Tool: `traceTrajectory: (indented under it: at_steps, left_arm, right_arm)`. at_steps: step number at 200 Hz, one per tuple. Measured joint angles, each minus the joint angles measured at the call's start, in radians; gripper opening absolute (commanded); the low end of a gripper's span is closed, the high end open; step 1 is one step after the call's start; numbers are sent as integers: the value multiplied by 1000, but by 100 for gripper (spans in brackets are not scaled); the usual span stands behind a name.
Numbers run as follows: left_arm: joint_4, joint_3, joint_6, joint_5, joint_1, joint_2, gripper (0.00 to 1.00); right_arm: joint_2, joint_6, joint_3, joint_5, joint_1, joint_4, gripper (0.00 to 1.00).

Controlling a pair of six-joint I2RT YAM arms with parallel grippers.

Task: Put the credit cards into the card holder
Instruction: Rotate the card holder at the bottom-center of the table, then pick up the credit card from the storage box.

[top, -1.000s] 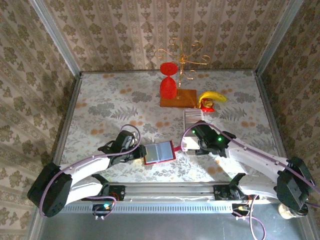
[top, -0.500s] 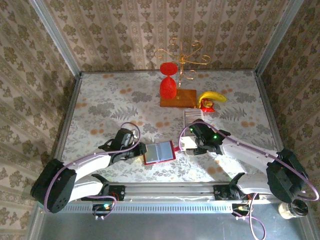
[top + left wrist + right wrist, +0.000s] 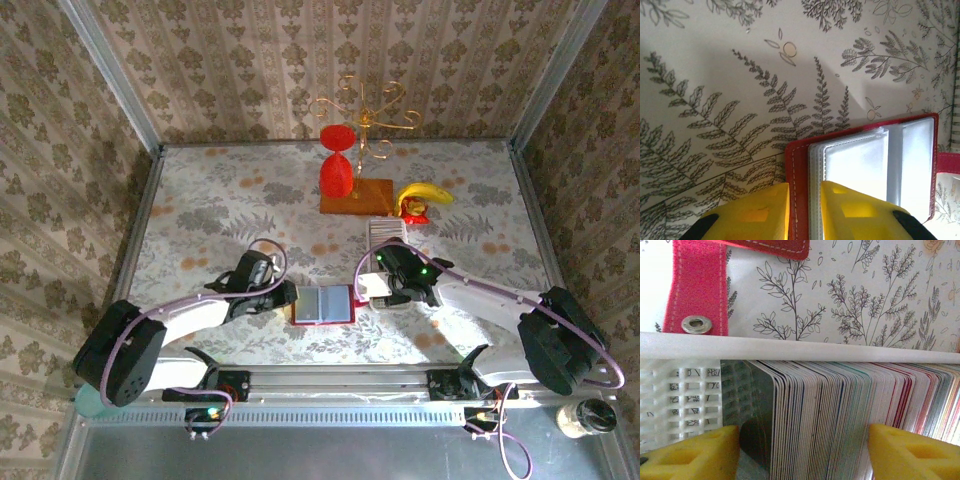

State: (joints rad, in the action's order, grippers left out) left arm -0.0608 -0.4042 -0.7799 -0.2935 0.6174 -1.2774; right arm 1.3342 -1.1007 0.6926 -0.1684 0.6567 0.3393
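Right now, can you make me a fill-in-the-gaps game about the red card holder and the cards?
1. The card holder lies ____, showing its pale inside.
2. It sits ____ the left gripper and the right gripper.
3. The credit cards stand packed in a ____ tray.
4. The banana is coloured ____.
Missing words: open, between, white, yellow.

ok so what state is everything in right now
holder: open, lying flat, pockets up
tab: unsnapped, lying flat
cards: packed on edge in a row
left gripper: jaws narrow, astride holder's left edge, grip unclear
right gripper: open, astride the cards
glass: upside down
banana: lying down
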Motion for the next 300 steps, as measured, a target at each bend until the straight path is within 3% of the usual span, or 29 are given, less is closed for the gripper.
traceTrajectory:
  at_steps: [57, 109, 174, 300]
  left_arm:
    - [40, -16, 26, 1, -37, 31, 23]
    - [129, -14, 40, 5, -38, 166, 24]
    - [205, 40, 40, 5, -37, 283, 25]
    - [213, 65, 32, 5, -7, 296, 25]
  right_arm:
    - [-38, -8, -12, 19, 0, 11, 39]
    - [-43, -11, -12, 23, 0, 8, 31]
    - [-64, -11, -12, 27, 0, 26, 25]
    - [-127, 4, -27, 26, 0, 25, 20]
